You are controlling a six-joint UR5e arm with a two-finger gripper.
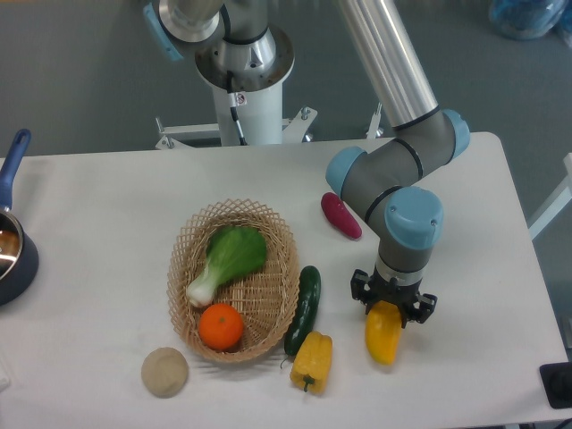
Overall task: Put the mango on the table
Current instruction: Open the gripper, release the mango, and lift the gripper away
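Note:
The mango (382, 338), smooth, oval and yellow-orange, is at the front right of the white table (107, 206), right of the yellow pepper. My gripper (393, 308) points straight down over the mango's far end, with its black fingers against both sides of the fruit. The jaws look closed on it. The mango's near end sticks out toward the table's front edge. I cannot tell whether it rests on the tabletop or hangs just above it.
A yellow bell pepper (311, 360) and a dark cucumber (304, 308) lie left of the mango. A wicker basket (268, 295) holds a bok choy (228, 259) and an orange (221, 326). A red-purple vegetable (341, 215) lies behind the gripper. A beige round lump (164, 372) and a blue pan (11, 246) are at the left.

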